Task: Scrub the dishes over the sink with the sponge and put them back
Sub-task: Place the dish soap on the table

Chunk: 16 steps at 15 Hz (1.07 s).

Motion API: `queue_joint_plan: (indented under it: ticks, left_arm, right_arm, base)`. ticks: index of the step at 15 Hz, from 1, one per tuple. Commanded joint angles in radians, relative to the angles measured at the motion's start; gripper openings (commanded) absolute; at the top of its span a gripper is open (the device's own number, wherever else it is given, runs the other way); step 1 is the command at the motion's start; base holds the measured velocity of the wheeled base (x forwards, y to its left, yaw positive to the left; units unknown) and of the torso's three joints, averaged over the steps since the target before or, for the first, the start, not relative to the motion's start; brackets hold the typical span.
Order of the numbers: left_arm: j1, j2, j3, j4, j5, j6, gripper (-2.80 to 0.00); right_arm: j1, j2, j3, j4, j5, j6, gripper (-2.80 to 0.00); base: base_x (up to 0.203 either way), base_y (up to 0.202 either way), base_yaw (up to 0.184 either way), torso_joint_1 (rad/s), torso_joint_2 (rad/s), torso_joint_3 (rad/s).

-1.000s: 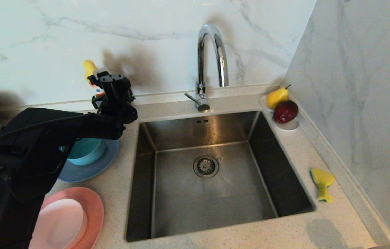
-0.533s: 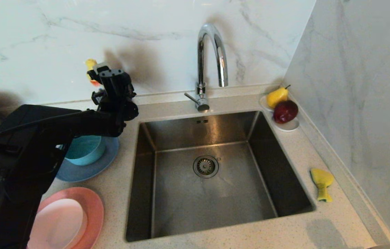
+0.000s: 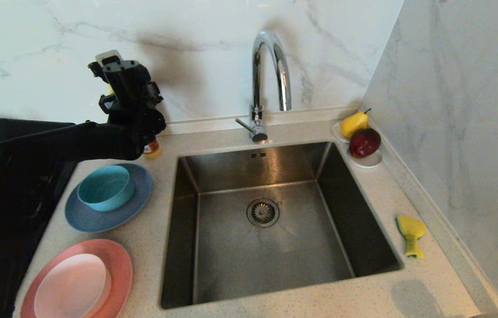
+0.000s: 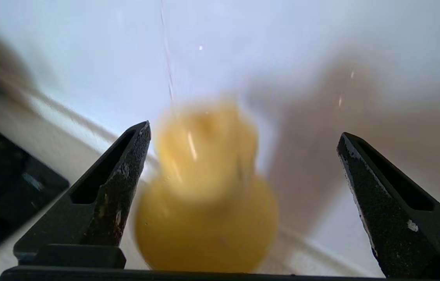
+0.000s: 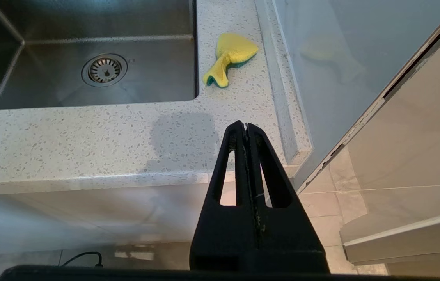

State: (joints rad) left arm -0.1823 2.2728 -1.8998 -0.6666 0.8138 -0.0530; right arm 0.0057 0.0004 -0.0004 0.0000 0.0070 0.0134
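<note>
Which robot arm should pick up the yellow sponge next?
Probably the right. The sponge lies on the counter right of the sink, ahead of the shut right hand. The open left hand is across the sink, by the detergent bottle.

Sponge [image 3: 411, 234] (yellow, pinched) — right of sink [image 3: 271, 221].

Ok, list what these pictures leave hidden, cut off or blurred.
- Detergent bottle: in the head view the left gripper and its arm cover all but its base; in the left wrist view it is blurred, label unreadable.
- Salmon-pink plate and pale pink dish: cut off by the head view's bottom edge.
- Right gripper: outside the head view; only the right wrist view shows it, shut.
</note>
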Motion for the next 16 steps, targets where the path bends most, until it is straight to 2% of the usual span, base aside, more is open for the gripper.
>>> queue_joint_plan:
  ticks: [1,8,9,12,14,16]
  left_arm:
    - [0.0,-0.06,-0.002,-0.004,0.005,0.016,0.0]
    - [-0.001,-0.236,0.013,0.016,-0.006,0.054,0.0]
    - [0.0,-0.281,0.013,0.051,-0.01,0.062,-2.8]
    - [0.009,-0.424,0.027,0.204,-0.095,0.066,-2.8]
    - [0.015,-0.545,0.031,0.353,-0.168,0.068,-2.8]
    - [0.017,-0.664,0.044,0.524,-0.288,0.069,-2.8]
  right_arm:
    - [0.002,0.0,0.0,0.0,0.001,0.0,-2.8]
    - [0.0,0.0,0.0,0.0,0.001,0.0,-2.8]
    - [0.002,0.0,0.0,0.0,0.001,0.0,-2.8]
    - [0.0,0.0,0.0,0.0,0.001,0.0,-2.8]
    - [0.0,0.0,0.0,0.0,0.001,0.0,-2.8]
    - [0.0,0.0,0.0,0.0,0.001,0.0,-2.8]
  base:
    - [0.0,0.0,0.0,0.0,0.0,0.0]
    - [0.0,0.0,0.0,0.0,0.0,0.0]
    - [0.0,0.0,0.0,0.0,0.0,0.0]
    - [0.0,0.0,0.0,0.0,0.0,0.0]
    - [0.0,0.0,0.0,0.0,0.0,0.0]
    - [0.0,0.0,0.0,0.0,0.0,0.0]
